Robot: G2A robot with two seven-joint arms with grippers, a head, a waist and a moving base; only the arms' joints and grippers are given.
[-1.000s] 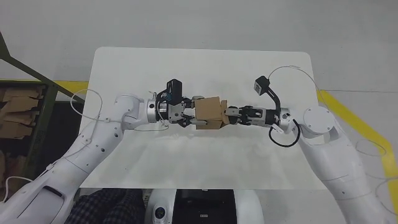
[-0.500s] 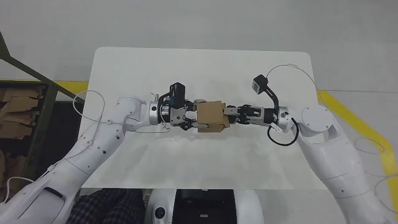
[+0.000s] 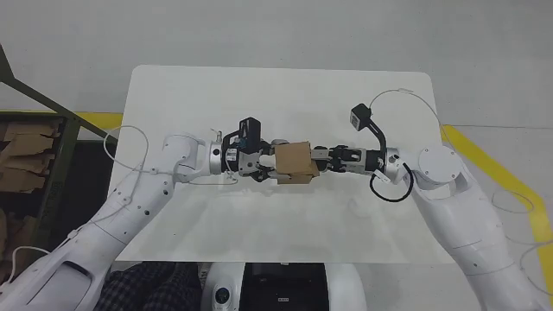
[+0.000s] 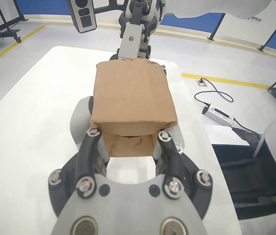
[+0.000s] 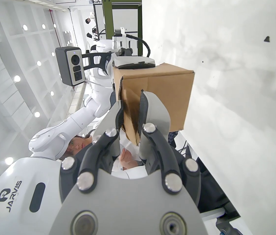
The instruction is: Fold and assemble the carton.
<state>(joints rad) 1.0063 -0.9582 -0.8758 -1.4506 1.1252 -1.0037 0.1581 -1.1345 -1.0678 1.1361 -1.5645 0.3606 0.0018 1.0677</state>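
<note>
I have the carton point(image 3: 294, 161) between both sets of fingers, over the middle of the table point(image 3: 363, 104). My left gripper point(image 4: 130, 135) straddles one open end. Its fingers point(image 4: 78, 121) press on two opposite side walls, clamped on the carton. My right gripper point(image 5: 130, 113) is at the other end, facing the left one. Its fingers point(image 5: 155, 113) straddle a single wall, one inside the carton and one outside, partly open. The cardboard edge just beside those fingertips looks ragged. The carton's upper panel lies flat. Its underside is clear of the table.
</note>
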